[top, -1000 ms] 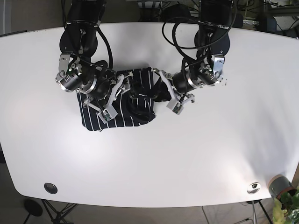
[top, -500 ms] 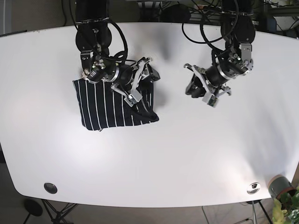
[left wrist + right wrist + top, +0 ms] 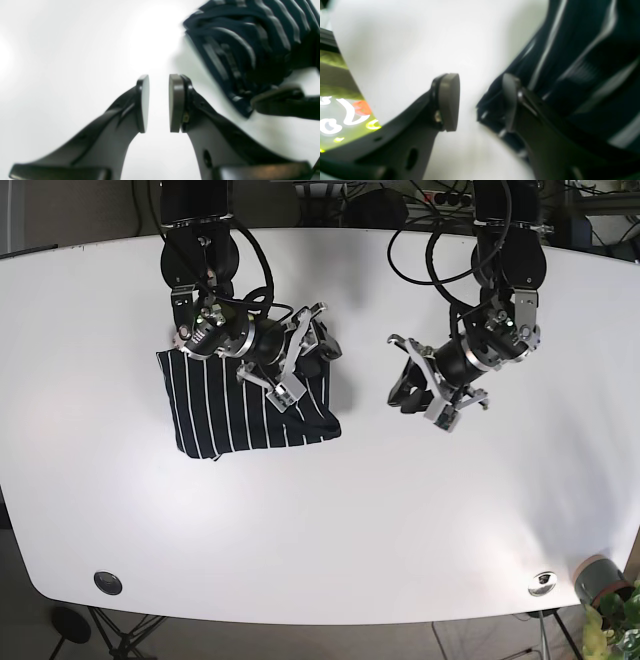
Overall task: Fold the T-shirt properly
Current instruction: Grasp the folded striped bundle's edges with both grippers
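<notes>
T-shirt (image 3: 250, 405), dark with white stripes, lies folded into a compact rectangle at the upper left of the white surface (image 3: 400, 520) in the base view. The right pincer (image 3: 290, 360) hovers over its right edge with jaws parted, holding nothing; the left pincer (image 3: 432, 392) sits well apart at centre right, slightly parted and empty. Judged near complete: any final press should flatten the right edge evenly without dragging the layers.

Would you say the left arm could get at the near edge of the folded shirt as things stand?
Probably yes. The left gripper is mostly shut, holds nothing, and only bare table lies between it and the shirt. The right gripper hangs over the shirt's far corner, not that edge.
</notes>
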